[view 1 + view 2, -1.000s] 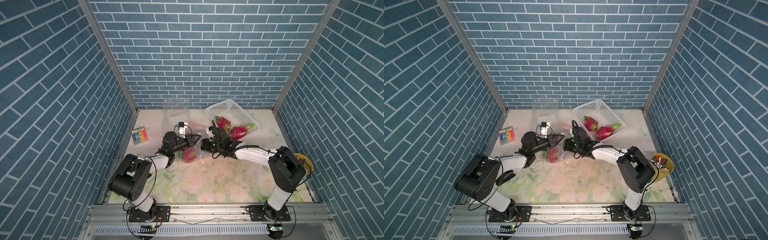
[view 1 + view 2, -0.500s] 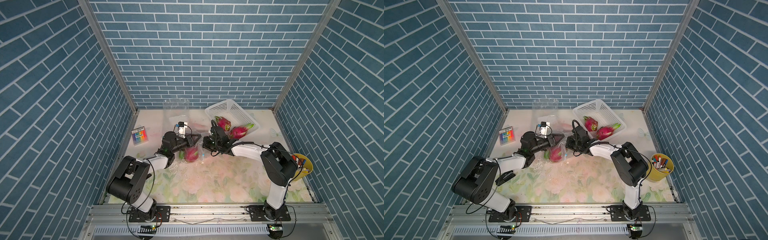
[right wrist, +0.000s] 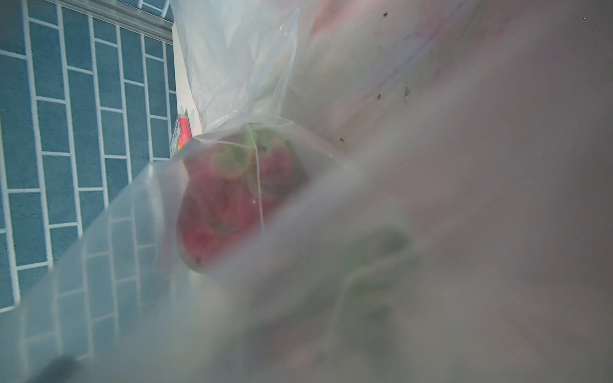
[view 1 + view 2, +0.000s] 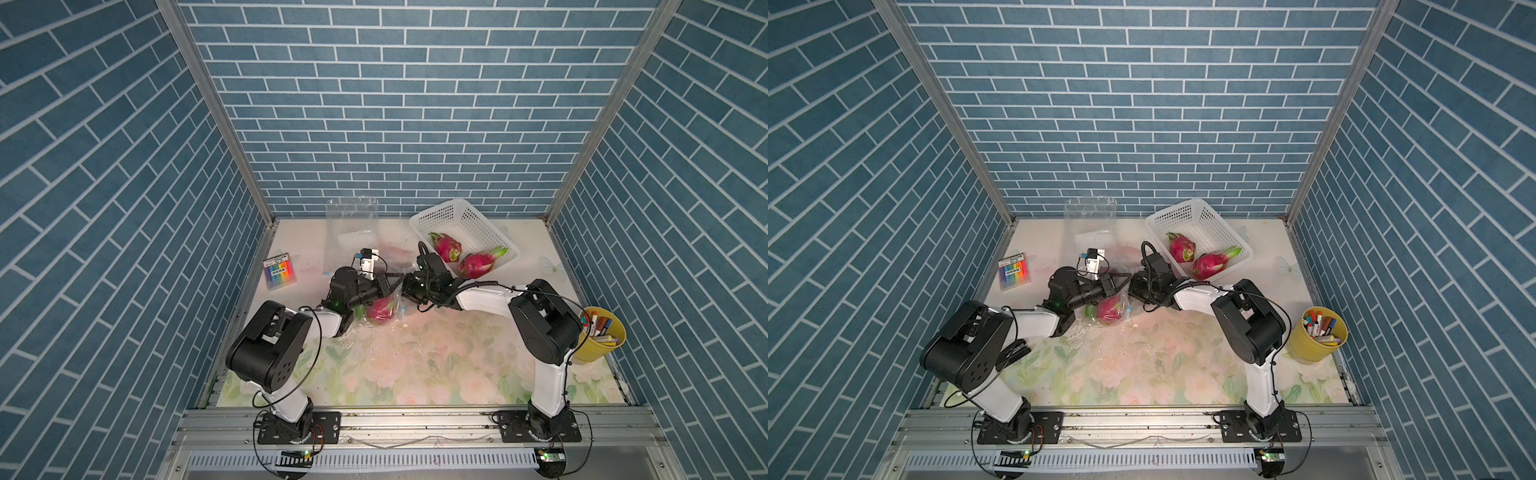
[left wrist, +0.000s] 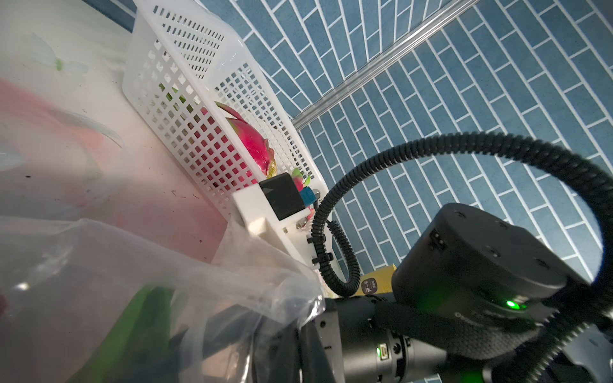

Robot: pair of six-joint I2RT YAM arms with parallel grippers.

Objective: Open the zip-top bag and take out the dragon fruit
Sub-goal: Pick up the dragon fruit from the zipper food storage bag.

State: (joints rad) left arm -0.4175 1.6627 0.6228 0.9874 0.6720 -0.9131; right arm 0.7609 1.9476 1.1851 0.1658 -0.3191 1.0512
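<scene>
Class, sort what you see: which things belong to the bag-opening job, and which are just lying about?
Job: zip-top bag, dragon fruit inside it, left gripper, right gripper.
Lying about: white basket, colour card, yellow marker cup, empty bag.

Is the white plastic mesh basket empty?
No, the white plastic mesh basket holds one pink dragon fruit and a second pink dragon fruit beside it.

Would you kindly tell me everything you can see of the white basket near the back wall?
The white basket is rectangular, seemingly plastic, with lattice walls and a plain rim. It rests open side up on the table near the back wall, turned at an angle. Inside, towards its near end, lie a rounder dragon fruit and a longer dragon fruit, both pink with green tips.
</scene>
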